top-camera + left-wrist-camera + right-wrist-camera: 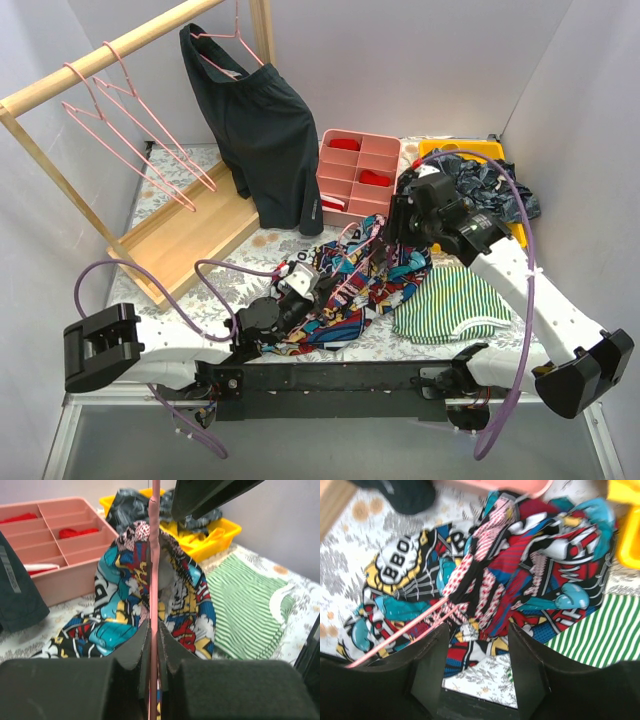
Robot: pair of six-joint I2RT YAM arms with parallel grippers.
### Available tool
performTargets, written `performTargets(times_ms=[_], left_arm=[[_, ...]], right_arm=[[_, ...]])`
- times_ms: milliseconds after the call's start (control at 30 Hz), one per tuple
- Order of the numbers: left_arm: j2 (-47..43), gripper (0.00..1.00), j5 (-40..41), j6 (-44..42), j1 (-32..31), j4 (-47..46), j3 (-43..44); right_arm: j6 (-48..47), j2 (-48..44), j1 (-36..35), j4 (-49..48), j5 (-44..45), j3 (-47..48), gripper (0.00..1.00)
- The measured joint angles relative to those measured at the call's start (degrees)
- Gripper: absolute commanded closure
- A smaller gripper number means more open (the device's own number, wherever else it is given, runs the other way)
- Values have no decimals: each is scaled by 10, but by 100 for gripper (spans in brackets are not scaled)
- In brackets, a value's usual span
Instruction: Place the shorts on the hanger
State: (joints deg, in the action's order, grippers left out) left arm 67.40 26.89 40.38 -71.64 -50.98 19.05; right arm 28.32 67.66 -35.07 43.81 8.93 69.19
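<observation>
The shorts (345,290) lie bunched on the table (250,255) between the arms, humped around the hanger (154,555). The left pincer (154,635) pinches the hanger's wire and the right pincer (476,650) hangs spread just above the cloth. Threading looks started, but the shorts are not yet hung straight.

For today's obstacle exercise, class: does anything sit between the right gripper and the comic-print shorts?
Nothing visible does. The right gripper points its open jaws straight at the shorts. The pink hanger, clamped by the left gripper, reaches into them off to one side.
</observation>
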Motion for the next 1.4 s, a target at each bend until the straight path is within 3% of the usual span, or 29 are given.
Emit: performTargets(times_ms=[300,633,833,867,933,967,1000,1067,1100,1233,1400], left_arm=[[29,100,4,-15,-2,-78,-6],[95,100,2,-57,-19,-117,2],[146,100,2,-89,-29,-137,27],[155,100,2,-94,-30,-141,31],[172,98,1,-102,-33,-150,39],[181,94,-2,-106,-35,-153,44],[188,78,-6,-108,-38,-155,48],[201,56,-13,-113,-45,-150,57],[204,39,-12,-111,-47,-144,63],[178,24,-2,-72,-44,-94,98],[28,26,-6,26,-42,47,102]], right_arm=[[30,26,162,-28,-111,23,43],[153,63,166,-111,-207,-86,44],[190,45,167,-146,-223,-137,60],[195,39,167,-150,-225,-143,74],[206,33,167,-154,-228,-147,84],[208,33,167,-158,-228,-147,98],[216,33,168,-165,-231,-147,99],[226,32,169,-174,-237,-147,99],[225,32,169,-174,-239,-147,99],[210,32,174,-162,-239,-156,99],[203,25,187,-135,-236,-165,99]])
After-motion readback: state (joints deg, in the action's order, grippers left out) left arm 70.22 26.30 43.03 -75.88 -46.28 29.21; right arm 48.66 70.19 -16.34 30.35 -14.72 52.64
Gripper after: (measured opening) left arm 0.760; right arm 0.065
